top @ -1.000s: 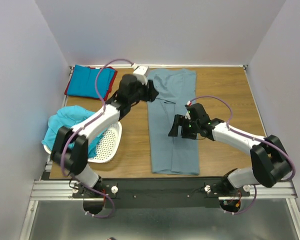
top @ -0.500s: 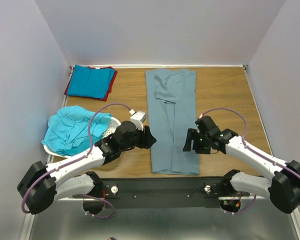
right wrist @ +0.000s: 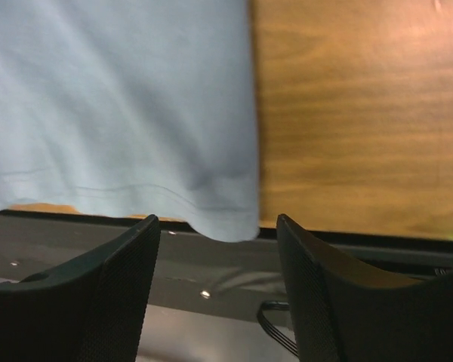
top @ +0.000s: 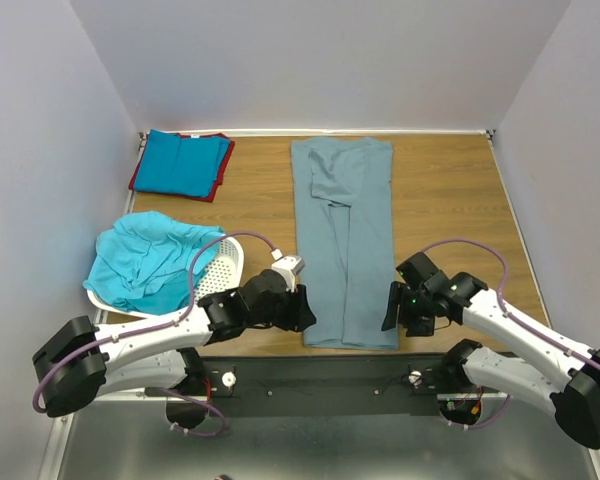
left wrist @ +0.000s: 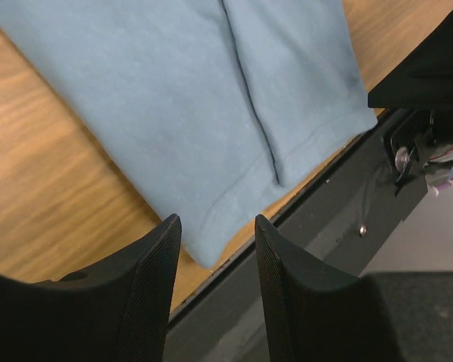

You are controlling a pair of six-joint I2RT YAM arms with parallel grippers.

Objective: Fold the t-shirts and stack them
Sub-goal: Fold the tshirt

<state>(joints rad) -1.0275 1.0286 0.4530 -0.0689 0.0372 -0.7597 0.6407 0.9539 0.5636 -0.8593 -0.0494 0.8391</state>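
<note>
Long shirt (top: 345, 240) in the centre, folded stack (top: 180, 165) far left — basket (top: 223, 272) before it, another shirt (top: 140, 262) inside

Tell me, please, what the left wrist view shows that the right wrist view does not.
Only the left wrist view shows the open left fingers, the lengthwise fold edge running down the grey-blue shirt, its near left corner and part of the right arm. Only the right wrist view shows the open right fingers and a wide bare stretch of table beside the shirt's right edge. Both show the shirt's near hem, the wood table and the dark frame below it.
</note>
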